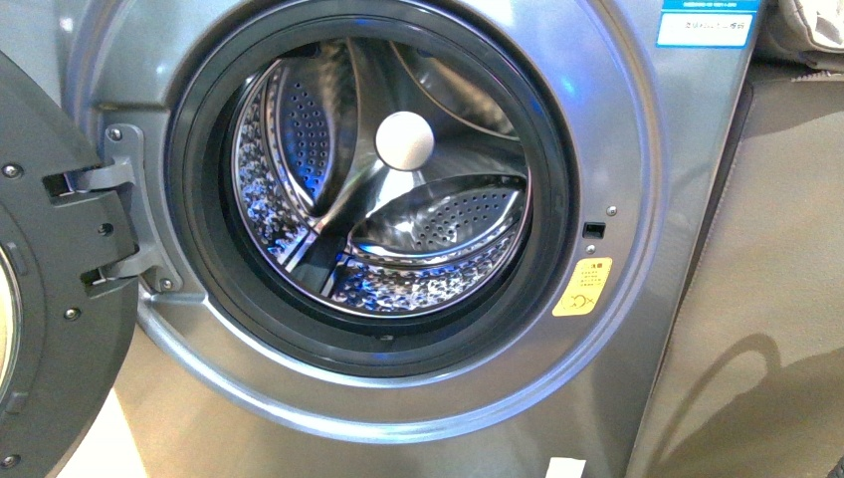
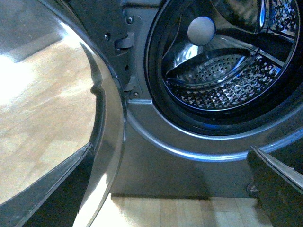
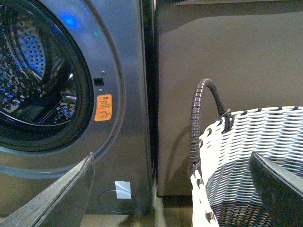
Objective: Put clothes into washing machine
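The silver-grey washing machine (image 1: 637,199) fills the front view, its dark round door (image 1: 60,299) swung open to the left. Only bare perforated steel shows inside its drum (image 1: 398,199). The clothes are out of view in every frame. My left gripper (image 2: 163,198) is open and empty, low before the machine's front panel (image 2: 161,165) beside the open door (image 2: 102,142). My right gripper (image 3: 170,198) is open and empty, with one finger (image 3: 279,189) over a white woven basket (image 3: 246,137) and the other (image 3: 57,198) towards the machine (image 3: 123,71). Neither arm shows in the front view.
A plain grey-brown panel (image 1: 756,249) stands right of the machine, with a pale fabric bundle (image 1: 811,30) on top. The basket has a dark wrapped handle (image 3: 195,118), and only wicker shows inside it. A yellow sticker (image 1: 582,287) marks the porthole's right. Pale wood floor (image 2: 180,213) lies below.
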